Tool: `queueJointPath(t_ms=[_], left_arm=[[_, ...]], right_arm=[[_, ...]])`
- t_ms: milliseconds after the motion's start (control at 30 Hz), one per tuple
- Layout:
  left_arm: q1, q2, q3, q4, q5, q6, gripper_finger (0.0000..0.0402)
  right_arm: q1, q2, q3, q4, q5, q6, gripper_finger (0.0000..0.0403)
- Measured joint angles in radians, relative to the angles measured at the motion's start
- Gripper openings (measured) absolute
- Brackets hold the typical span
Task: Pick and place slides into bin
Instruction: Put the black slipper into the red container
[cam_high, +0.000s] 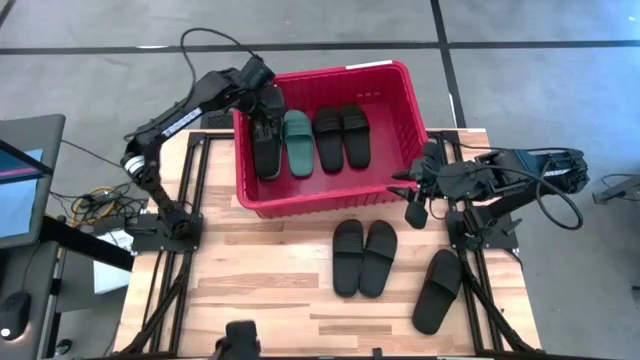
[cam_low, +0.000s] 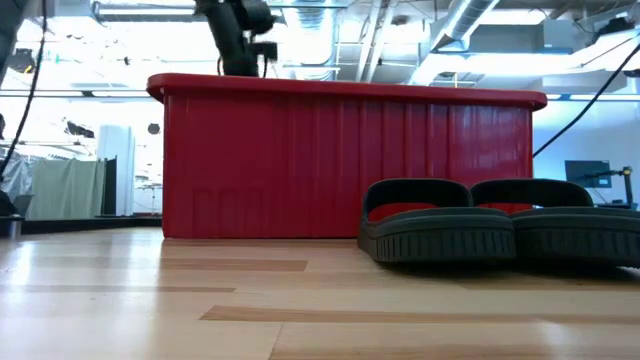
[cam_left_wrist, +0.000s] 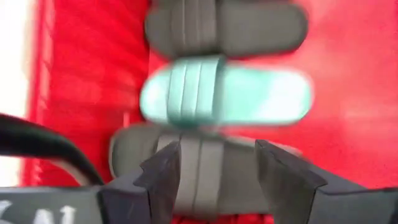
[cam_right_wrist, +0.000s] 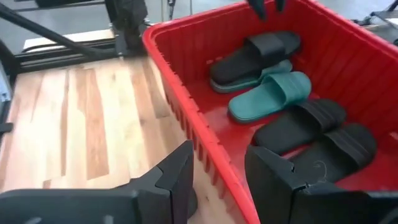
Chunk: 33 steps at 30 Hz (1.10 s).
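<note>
The red bin (cam_high: 395, 85) stands at the table's far side and also shows in the low view (cam_low: 340, 160). In it lie a black slide (cam_high: 265, 150) resting on a green one (cam_right_wrist: 239, 84), a second green slide (cam_high: 297, 143) and two black slides (cam_high: 328, 137) (cam_high: 354, 135). Three black slides lie on the table: a pair (cam_high: 348, 257) (cam_high: 378, 257) and a single one (cam_high: 437, 290). My left gripper (cam_high: 262, 120) hangs open over the leftmost black slide (cam_left_wrist: 205, 174), just clear of it in the right wrist view (cam_right_wrist: 264, 7). My right gripper (cam_right_wrist: 221, 165) is open and empty by the bin's near right corner (cam_high: 413, 205).
The bin's thick rim (cam_right_wrist: 186, 106) runs just ahead of my right gripper. Bare wood (cam_high: 250, 290) lies at the table's near left. Black frame rails (cam_high: 185, 220) run along both table sides. A monitor and cables (cam_high: 30, 190) stand off the table's left.
</note>
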Motion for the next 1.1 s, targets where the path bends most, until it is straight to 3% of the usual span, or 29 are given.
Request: queueJointPath(t_ms=[300, 600, 800, 1100], left_arm=[[-0.152, -0.233, 0.0, 0.154, 0.095, -0.144, 0.019], [-0.398, -0.404, 0.0, 0.241, 0.076, -0.385, 0.019], [-0.614, -0.424, -0.007, 0.244, -0.098, -0.511, 0.019], [-0.903, -0.407, -0.129, 0.299, -0.352, -0.679, 0.019]], right_arm=[[0.084, -0.006, 0.0, -0.05, -0.005, 0.018, 0.0131], [0.274, -0.012, 0.0, -0.308, -0.004, 0.294, 0.0131], [0.451, -0.012, -0.001, -0.385, 0.049, 0.462, 0.0131], [0.713, 0.038, -0.002, -0.529, 0.27, 0.745, 0.0131]])
